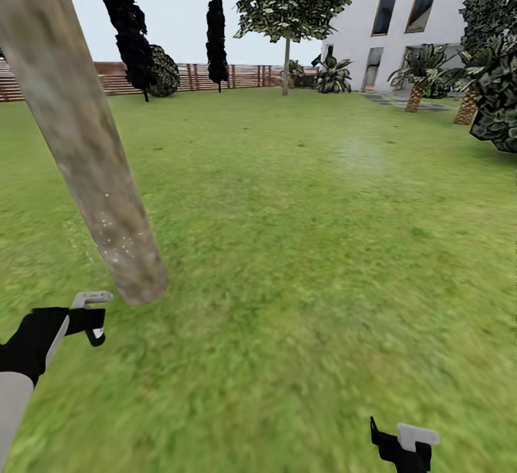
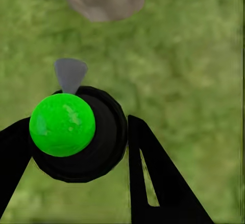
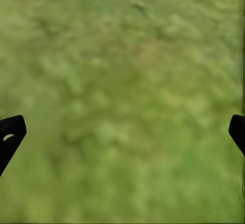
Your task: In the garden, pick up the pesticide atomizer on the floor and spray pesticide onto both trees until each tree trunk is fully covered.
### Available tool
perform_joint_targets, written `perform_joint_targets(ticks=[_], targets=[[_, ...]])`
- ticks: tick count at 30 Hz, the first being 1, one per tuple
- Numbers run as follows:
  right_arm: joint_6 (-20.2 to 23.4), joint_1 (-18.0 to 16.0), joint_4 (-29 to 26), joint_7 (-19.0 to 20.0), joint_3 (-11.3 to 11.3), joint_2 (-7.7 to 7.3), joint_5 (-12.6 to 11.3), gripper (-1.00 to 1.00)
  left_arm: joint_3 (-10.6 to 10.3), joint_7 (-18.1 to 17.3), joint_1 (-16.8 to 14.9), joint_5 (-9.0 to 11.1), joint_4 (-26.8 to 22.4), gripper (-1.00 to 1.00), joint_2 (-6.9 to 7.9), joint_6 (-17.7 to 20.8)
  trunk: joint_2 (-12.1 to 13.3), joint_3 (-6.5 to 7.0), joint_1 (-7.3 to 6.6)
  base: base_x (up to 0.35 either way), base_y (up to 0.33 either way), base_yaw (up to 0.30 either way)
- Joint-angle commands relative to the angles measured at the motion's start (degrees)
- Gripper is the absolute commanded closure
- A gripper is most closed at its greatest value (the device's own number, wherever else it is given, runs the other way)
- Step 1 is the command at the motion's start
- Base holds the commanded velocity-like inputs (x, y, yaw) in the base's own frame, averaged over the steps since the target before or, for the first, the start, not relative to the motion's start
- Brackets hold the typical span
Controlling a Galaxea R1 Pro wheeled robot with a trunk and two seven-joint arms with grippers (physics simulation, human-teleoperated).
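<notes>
**Left gripper holding the atomizer beside the near trunk; right gripper idle over grass.**

Head view: my left gripper point(image 1: 90, 315) sits low at the left with the atomizer's point(image 1: 92, 298) grey nozzle jutting toward the base of the near trunk point(image 1: 79, 143), which leans across the frame, long axis steep, foot just ahead of the nozzle. Pale specks dot the bark low down. My left arm is plainly the nearer. A second tree point(image 1: 287, 24) stands well apart across the lawn point(image 1: 309, 243), by the fence point(image 1: 237, 75), with open grass between. My right gripper point(image 1: 406, 448) hangs low at the right.
Left wrist view: my fingers point(image 2: 153, 178) clasp the atomizer's dark body, green cap point(image 2: 62, 124) facing the camera, nozzle aimed at the trunk's foot.
Right wrist view: my fingertips point(image 3: 10, 134) stand spread wide, nothing between them, grass beyond.
</notes>
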Motion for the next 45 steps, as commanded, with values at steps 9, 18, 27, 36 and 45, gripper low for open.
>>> perform_joint_targets(ticks=[9,18,27,36,45], targets=[[-0.1,0.0,0.0,-0.2,0.4,0.01,-0.2,-1.00,0.5,-0.2,0.0,-0.6,-0.1,1.00,-0.04,0.3,0.0,-0.05,0.00,0.154,-0.242,0.000],[-0.1,0.0,0.0,-0.2,0.4,0.01,-0.2,-1.00,0.7,0.3,0.0,-0.5,0.3,1.00,-0.03,0.3,0.0,-0.05,0.00,0.211,-0.210,0.085],[-0.1,0.0,0.0,-0.2,0.4,0.01,-0.2,-1.00,0.8,7.3,0.0,0.4,3.4,1.00,-0.57,-2.1,0.0,-0.05,0.00,0.162,-0.234,0.274],[-0.1,0.0,0.0,-0.2,0.4,0.00,-0.3,-1.00,0.7,9.6,0.0,0.5,8.6,1.00,-1.68,-2.6,0.0,-0.05,0.00,0.154,-0.238,0.036],[-0.1,0.0,0.0,-0.3,0.4,0.01,-0.2,-1.00,0.8,12.6,0.0,0.5,8.6,1.00,-2.72,-4.1,0.0,-0.05,0.00,0.162,-0.238,0.112]])
